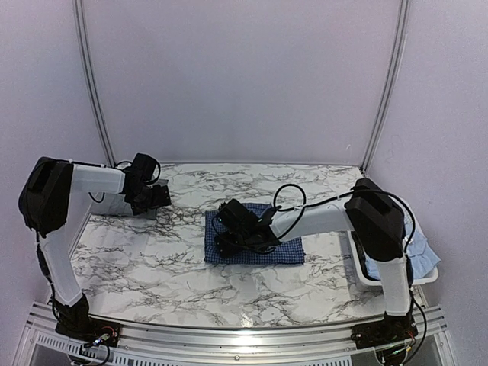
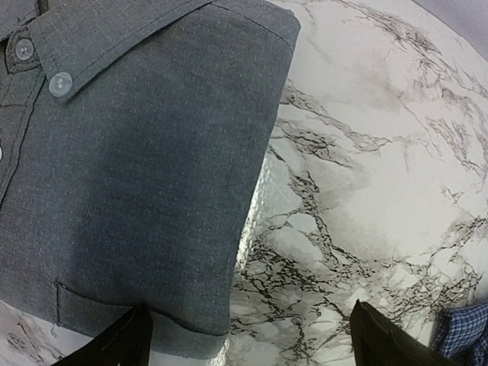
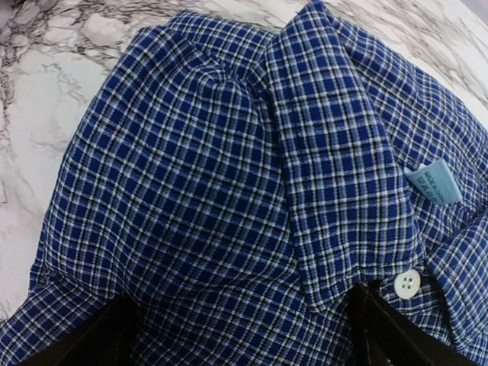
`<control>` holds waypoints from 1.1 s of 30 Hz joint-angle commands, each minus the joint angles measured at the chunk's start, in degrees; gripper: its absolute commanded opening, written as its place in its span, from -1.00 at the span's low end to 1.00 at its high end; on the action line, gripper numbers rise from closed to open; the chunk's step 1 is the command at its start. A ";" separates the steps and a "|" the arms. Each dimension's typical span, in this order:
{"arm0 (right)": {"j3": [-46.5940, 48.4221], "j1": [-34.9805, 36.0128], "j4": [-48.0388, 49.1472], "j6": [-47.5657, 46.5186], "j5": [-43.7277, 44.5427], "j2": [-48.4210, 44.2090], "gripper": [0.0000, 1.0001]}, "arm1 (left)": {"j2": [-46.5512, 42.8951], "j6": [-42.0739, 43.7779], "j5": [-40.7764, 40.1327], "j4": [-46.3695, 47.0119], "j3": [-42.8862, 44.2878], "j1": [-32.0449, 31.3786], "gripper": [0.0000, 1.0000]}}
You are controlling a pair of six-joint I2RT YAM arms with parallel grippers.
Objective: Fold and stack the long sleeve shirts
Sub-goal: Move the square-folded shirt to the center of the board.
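Fingertips [image 2: 114, 345] of my left gripper [image 2: 245, 347] frame the bottom of the left wrist view, spread wide with nothing between them. I hover over the edge of the grey shirt [image 2: 137, 175]. It is folded, collar and buttons up, pocket seam near my fingers, flat on the marble table [image 2: 381, 152] at far left. It is probably parked there as the stack base, clear of the folding area. My jaws straddle its edge and bare marble, so there is no grip. I can't tell if that's a release or a reach.

At centre is the dark blue checked shirt [image 3: 191, 191], folded into a neat rectangle, collar and tag up, mid-table where both arms reach. My right gripper [image 3: 244, 335] presses down on it, fingers wide apart, pinching nothing. The fold looks done, so I judge the next step is moving it onto the grey one.

At far right the light blue shirt [image 1: 424, 255] lies crumpled in the white bin [image 1: 431, 277], not yet folded.
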 commanded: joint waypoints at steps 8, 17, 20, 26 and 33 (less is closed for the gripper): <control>-12.30 -5.19 1.40 -0.21 -1.49 -6.59 0.92 | -3.23 0.23 1.51 0.60 2.38 0.71 0.87; -11.64 -6.63 2.29 -2.73 -5.65 -9.19 0.92 | 4.31 -1.26 2.26 -1.62 5.95 6.68 0.95; -12.29 -7.64 3.40 -3.63 -8.81 -9.92 0.92 | 7.42 -0.93 4.99 -1.51 6.90 7.36 0.96; -12.57 -8.24 4.22 -4.94 -11.05 -9.86 0.95 | 7.68 -2.74 9.46 0.29 3.43 6.07 0.98; -15.89 -8.97 7.05 -4.21 -12.21 -10.88 0.97 | 2.09 -7.11 9.68 2.85 -5.10 1.53 0.98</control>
